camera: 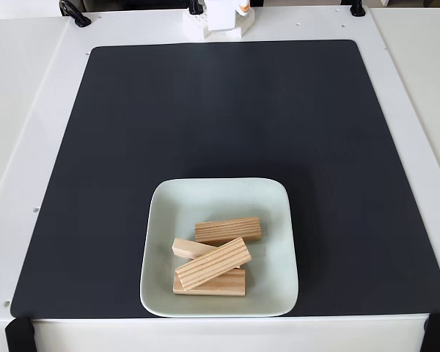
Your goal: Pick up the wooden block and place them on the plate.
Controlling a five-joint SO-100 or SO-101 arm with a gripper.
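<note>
Plate (275,194) sits near the front edge of the black mat (220,110), slightly left of centre in the fixed view. Square, pale mint green, glossy, raised rim. Four wooden blocks in it, all within the rim:

- far block (228,230), lying flat, long axis roughly left to right
- near block (209,286), flat, along the plate's near side, partly covered
- left block (188,248), only its left end showing
- top block (213,263), tilted, resting across the near and left ones

No block lies on the mat. Judged from this, the placing looks finished.

Arm base (221,18) stands at the far edge of the white table (29,110), between black clamps. How wide the gripper stands or whether it carries anything cannot be told.

Risks from here: the top block is propped, not seated. A knock to the plate or a low pass by the arm could tip it off the others; likely it stays inside the rim, but a slide toward the near right corner is possible. Glossy glaze gives little friction.
</note>
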